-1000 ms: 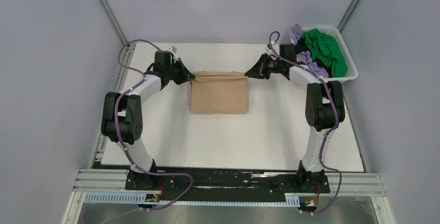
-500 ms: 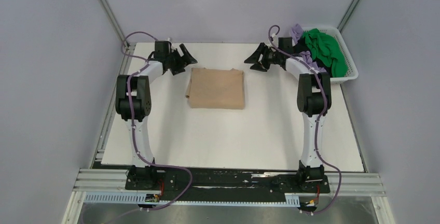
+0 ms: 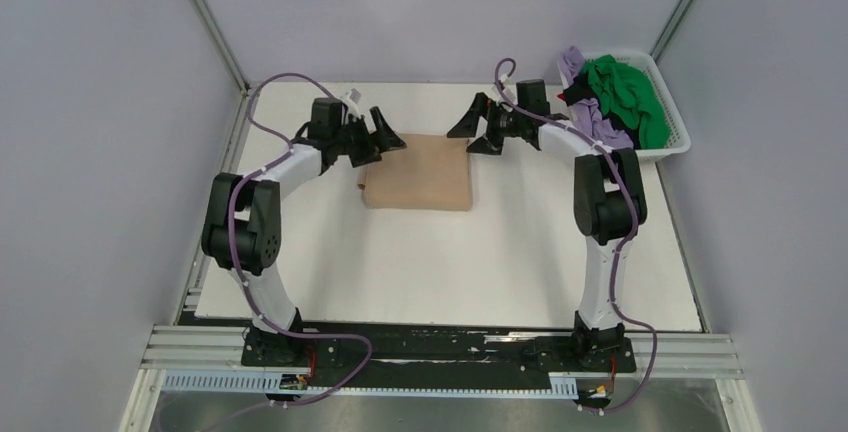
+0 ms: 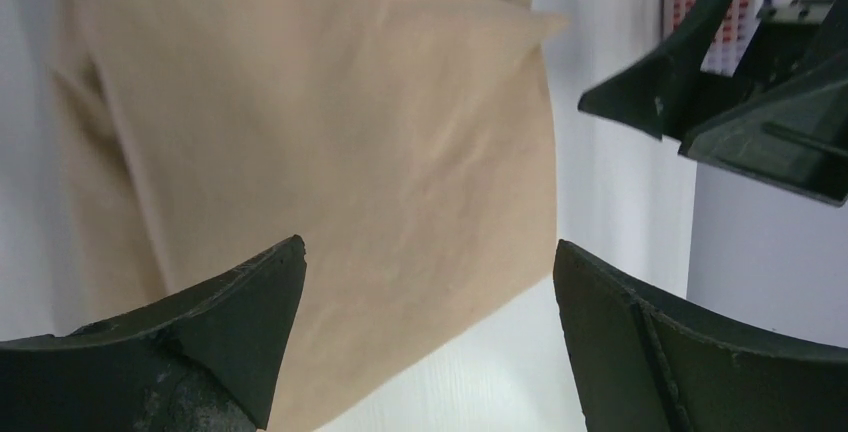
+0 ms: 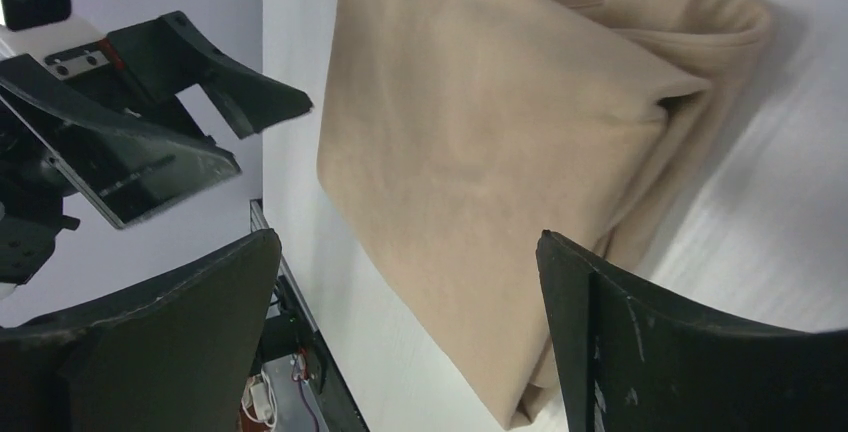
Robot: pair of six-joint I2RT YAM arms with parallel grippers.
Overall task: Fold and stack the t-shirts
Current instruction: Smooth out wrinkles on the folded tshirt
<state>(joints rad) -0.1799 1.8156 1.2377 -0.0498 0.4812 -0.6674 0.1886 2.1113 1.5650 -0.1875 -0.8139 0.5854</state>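
White table, upper centre: left end effector and right end effector have just released, both wide, leaving the tan t-shirt folded flat; remaining t-shirts wait in the basket.

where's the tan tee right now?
Top view: the folded tan t-shirt lies on the white table, far centre, its far corners flanked by the open left gripper and right gripper, neither holding it; the basket sits to its right.

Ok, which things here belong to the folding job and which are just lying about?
Job: tan t-shirt, folded; green t-shirt and lilac t-shirt, bunched up.
Lying about: white basket holding those two; table.
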